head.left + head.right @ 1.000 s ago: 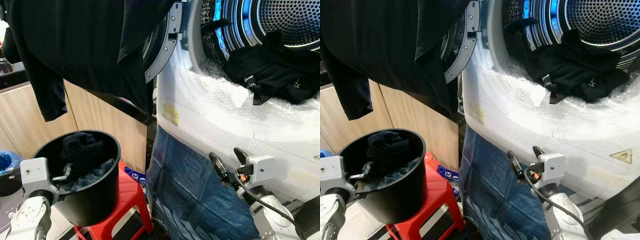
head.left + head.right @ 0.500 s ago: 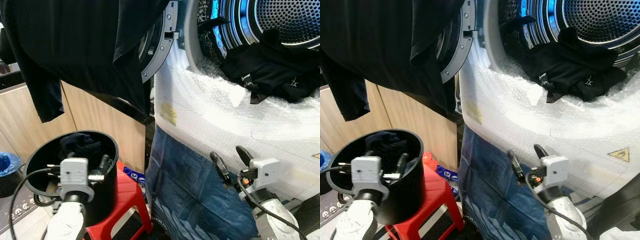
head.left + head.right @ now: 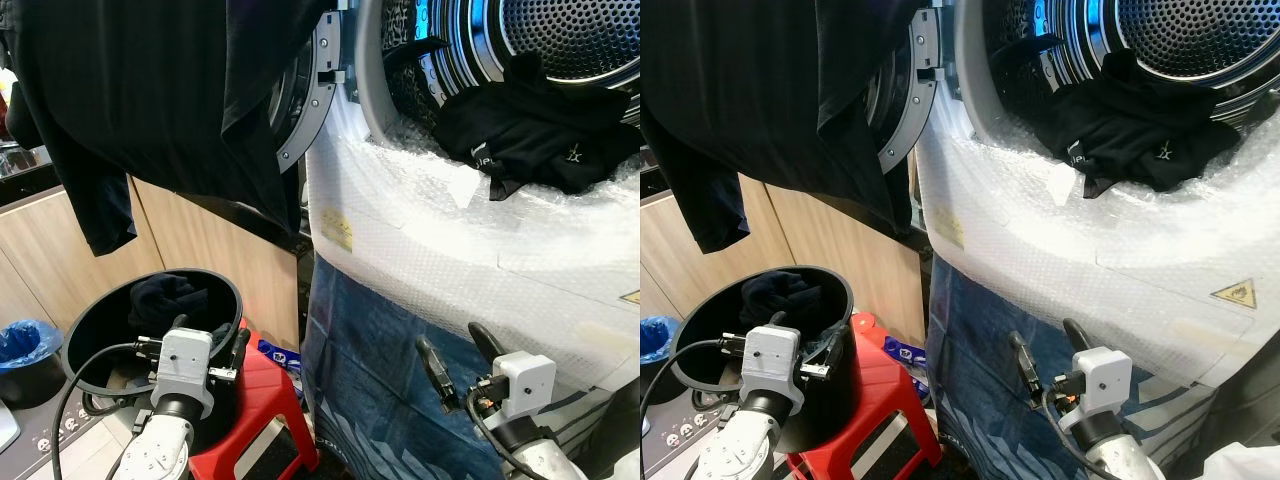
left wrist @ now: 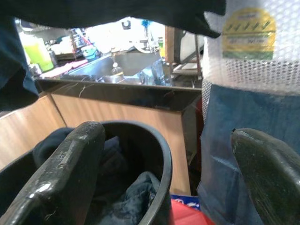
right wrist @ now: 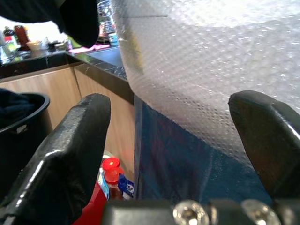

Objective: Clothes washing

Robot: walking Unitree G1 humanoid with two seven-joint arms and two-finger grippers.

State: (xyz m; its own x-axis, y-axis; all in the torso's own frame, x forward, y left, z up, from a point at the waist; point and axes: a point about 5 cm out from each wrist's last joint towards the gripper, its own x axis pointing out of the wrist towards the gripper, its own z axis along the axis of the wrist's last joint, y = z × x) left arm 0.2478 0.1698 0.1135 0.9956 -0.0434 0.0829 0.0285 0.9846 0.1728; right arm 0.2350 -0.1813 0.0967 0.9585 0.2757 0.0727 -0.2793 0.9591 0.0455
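clothes: dark pile (image 3: 165,298) in the bucket (image 3: 100,320), waiting to be loaded; one black garment (image 3: 535,125) already draped over the drum lip, half in
bucket: black, on a red stool (image 3: 265,420) left of and below the washer (image 3: 450,230), raised for easy reach
washer: door (image 3: 305,100) swung open so the drum (image 3: 570,40) is free; front wrapped in bubble wrap, likely as protection
hanging shirt: black shirt (image 3: 160,95) hangs above the bucket, hiding part of the door
left gripper: (image 3: 222,352) at the bucket's near rim, fingers spread, empty, looks set to reach for the pile
right gripper: (image 3: 462,358) low in front of the washer, by the blue sheet (image 3: 380,360), fingers spread, holding nothing
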